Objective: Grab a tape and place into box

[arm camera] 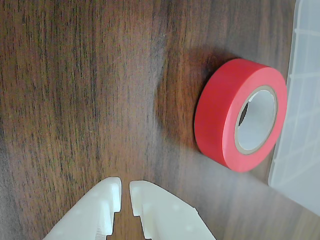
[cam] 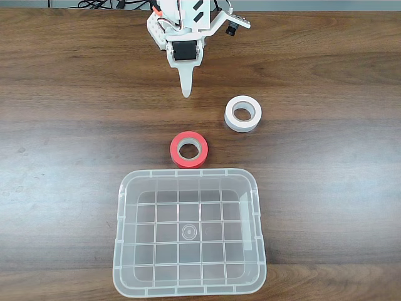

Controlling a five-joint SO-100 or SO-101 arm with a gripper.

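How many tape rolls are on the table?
2: the red tape lies just above the box's top rim in the fixed view; the white tape lies up-right of it.

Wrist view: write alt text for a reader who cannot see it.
A red tape roll lies flat on a dark wooden table, close beside the edge of a clear plastic box at the right. At the bottom, the white gripper points into the picture, its jaws nearly together with a narrow gap and nothing between them.
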